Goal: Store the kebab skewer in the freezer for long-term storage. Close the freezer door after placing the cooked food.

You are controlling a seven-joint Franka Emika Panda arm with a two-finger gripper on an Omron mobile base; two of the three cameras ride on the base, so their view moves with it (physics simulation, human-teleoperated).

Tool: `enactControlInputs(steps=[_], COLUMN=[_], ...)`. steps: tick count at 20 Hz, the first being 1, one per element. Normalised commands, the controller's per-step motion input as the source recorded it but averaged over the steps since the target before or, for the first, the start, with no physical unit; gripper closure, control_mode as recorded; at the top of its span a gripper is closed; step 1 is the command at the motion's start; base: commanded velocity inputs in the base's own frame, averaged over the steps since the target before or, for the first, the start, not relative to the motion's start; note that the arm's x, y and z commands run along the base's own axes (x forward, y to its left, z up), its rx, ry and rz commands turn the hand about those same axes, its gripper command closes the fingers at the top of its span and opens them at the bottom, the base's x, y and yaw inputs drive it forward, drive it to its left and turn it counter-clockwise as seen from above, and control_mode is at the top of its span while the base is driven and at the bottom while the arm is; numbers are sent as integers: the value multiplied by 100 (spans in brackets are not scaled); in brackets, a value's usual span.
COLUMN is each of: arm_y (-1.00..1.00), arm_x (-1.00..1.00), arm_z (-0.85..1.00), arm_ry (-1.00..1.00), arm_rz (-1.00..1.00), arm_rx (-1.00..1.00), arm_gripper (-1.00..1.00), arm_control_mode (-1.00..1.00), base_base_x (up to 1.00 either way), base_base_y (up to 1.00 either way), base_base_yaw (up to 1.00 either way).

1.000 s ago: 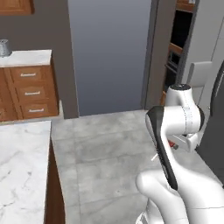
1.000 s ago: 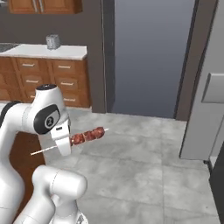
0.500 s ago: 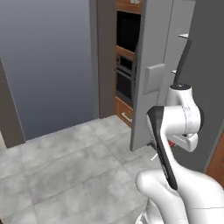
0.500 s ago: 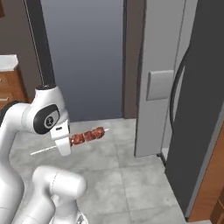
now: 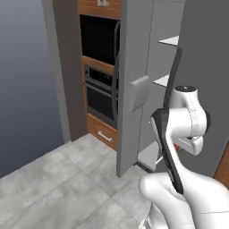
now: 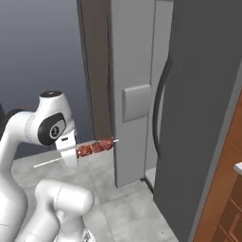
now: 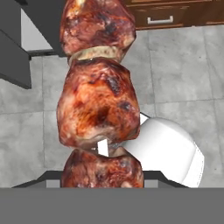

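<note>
Since the earlier frames we find that both base views have swung round with the base: the cabinets and surface seen before are gone from view, and the fridge now stands close ahead. The skewer sits in the gripper exactly as before.

Left to right in the left base view, we record a grey wall, a tall wood column holding a black oven (image 5: pixel 99 96), then the freezer door (image 5: pixel 132 85) standing open and seen nearly edge-on, its panel facing us. Right of it, white shelves (image 5: pixel 170 41) show inside the freezer (image 5: pixel 156 67). The white arm rises at lower right.

In the right base view, the arm stands at left with the gripper (image 6: pixel 70 152) closed on the skewer (image 6: pixel 94 147), which lies roughly level in the air, its meat end pointing right toward the freezer door and near it, not touching. The pale bare stick projects to the left of the gripper. Further right is the plain fridge door (image 6: pixel 208 94).

In the hand view the meat chunks run up the centre above grey floor tiles (image 7: pixel 183 74).
</note>
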Motion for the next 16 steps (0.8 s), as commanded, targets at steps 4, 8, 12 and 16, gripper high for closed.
enactControlInputs(steps=[4,8,12,16], arm_y=[0,0,0,0], arm_x=[0,0,0,0], arm_z=[0,0,0,0], arm_ry=[0,0,0,0], arm_rz=[0,0,0,0], arm_rx=[0,0,0,0], arm_gripper=[100,100,100,100], arm_control_mode=[100,100,100,100], base_base_x=[58,11,25,64], base_base_y=[21,25,27,53], base_base_yaw=[-60,-37,-19,-19])
